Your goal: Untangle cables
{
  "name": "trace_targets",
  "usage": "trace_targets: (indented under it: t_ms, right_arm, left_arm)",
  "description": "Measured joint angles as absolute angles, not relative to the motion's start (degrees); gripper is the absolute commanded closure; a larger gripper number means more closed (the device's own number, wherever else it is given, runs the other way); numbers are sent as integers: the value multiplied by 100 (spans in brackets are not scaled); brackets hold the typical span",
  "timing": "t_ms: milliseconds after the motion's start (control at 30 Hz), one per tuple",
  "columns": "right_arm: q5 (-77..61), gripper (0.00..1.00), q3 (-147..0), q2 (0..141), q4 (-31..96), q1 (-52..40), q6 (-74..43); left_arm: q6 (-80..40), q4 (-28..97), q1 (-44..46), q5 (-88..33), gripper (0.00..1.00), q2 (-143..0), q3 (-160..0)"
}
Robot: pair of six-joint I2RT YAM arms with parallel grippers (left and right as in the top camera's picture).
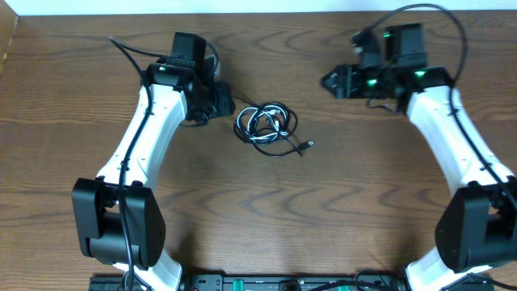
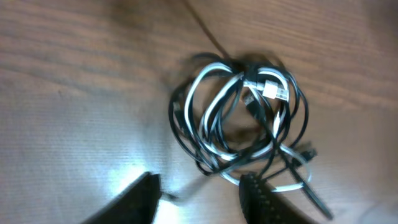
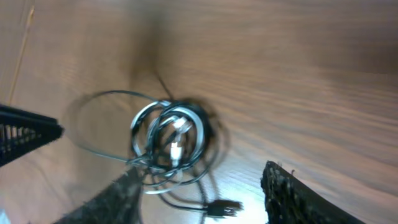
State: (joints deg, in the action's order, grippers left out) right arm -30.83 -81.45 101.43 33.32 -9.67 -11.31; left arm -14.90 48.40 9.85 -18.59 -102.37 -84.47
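**Overhead view.** One coiled bundle of cables (image 1: 265, 127) lies near the middle of the wooden desk (image 1: 258, 214). A single black plug (image 1: 309, 145) trails from its lower right side. Two white arms reach in from the near edge. The left end effector (image 1: 216, 101) sits just beside the bundle on its left, and the right end effector (image 1: 335, 81) is well apart from it, up and to the right. From this height the finger spacing of neither can be told.

**Left wrist view.** This view resolves the cables (image 2: 249, 102): one white cord (image 2: 202, 81) ending in a small white plug (image 2: 275, 93), looped together with black cords whose number cannot be counted in the tangle. The left end effector (image 2: 198, 182) shows two dark fingers (image 2: 256, 199) standing apart with a blurred dark strand between them. One tip overlaps the bundle's lower edge in the picture, though contact cannot be confirmed.

**Right wrist view.** The picture is blurred. The cables (image 3: 171, 140) appear as one coil. A thin black loop (image 3: 93, 121) spreads to its left, and the black plug (image 3: 221, 207) lies below it. The loop does not show in the left wrist view. The right end effector (image 3: 202, 171) has its two fingers (image 3: 292, 193) spread wide and empty. A dark ribbed shape (image 3: 25, 134) enters at the left edge; its identity cannot be told.
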Motion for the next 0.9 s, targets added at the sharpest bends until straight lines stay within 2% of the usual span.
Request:
trace_targets:
  t_ms: [367,467,667,900]
  right_arm:
    - [-3052,43,-8138,10862,3269,-1894,-1129]
    - [-2989,48,-8138,11013,3210,-2023,-1188]
    - [-2808,66,-8138,11585,2961,-2206,-1553]
    - [-2421,62,-8132,12062,2904,-2268,-2067]
  left_arm:
    - [-1658,5236,1079,-1846,45,-10237,-8447]
    - [-1695,5221,1153,-1822,45,-10248,-8447]
    - [-1852,5103,1293,-1806,48,-10425,-8447]
    - [-1990,5006,1293,-1806,49,-10479,-8447]
